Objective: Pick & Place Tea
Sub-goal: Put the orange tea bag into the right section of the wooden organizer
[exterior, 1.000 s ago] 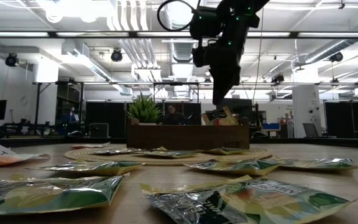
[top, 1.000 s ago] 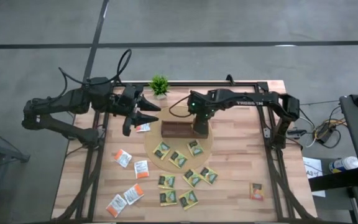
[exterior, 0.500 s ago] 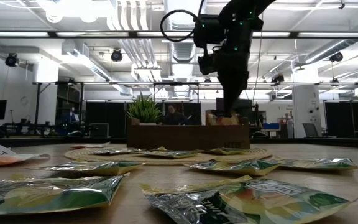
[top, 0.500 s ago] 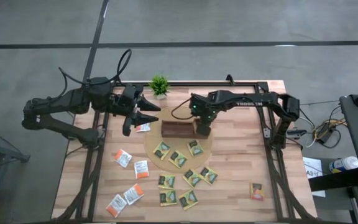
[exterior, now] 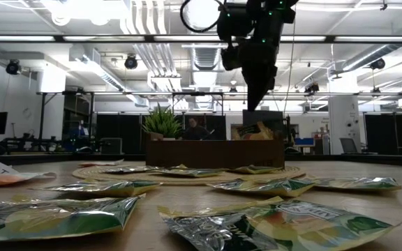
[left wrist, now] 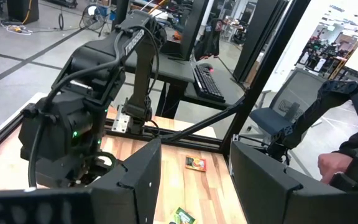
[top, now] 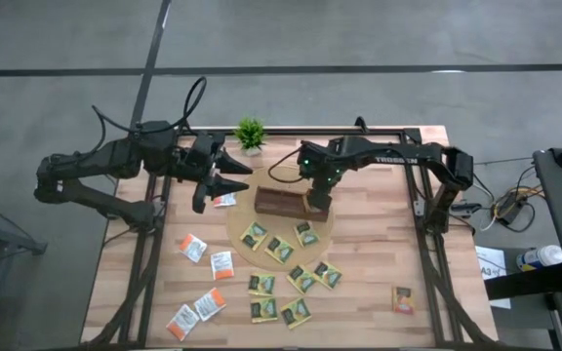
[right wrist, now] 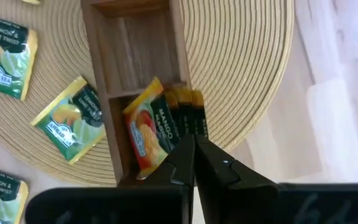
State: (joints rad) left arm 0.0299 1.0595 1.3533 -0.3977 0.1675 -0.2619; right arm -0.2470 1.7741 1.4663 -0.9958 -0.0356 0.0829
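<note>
The brown compartment tray (top: 279,202) sits on a round woven mat (top: 261,222). Several sachets (right wrist: 160,124) stand on edge in its right-end compartment and stick up above its wall in the low view (exterior: 255,130). My right gripper (top: 317,200) is shut and empty just above them; it also shows in the low view (exterior: 251,104) and the right wrist view (right wrist: 194,152). Green-and-yellow sachets (top: 279,249) lie flat on the mat and on the table in front of it. White-and-orange sachets (top: 208,283) lie at the near left. My left gripper (top: 228,176) hovers open, left of the tray.
A small potted plant (top: 250,135) stands behind the tray at the far edge. One sachet (top: 224,200) lies under my left gripper and a lone one (top: 402,298) lies at the near right. The dark table frame (top: 418,195) runs along the sides.
My right gripper has pushed a sachet down into the tray's right-end compartment, then risen without it. The sachet now stands in the compartment among the others.
</note>
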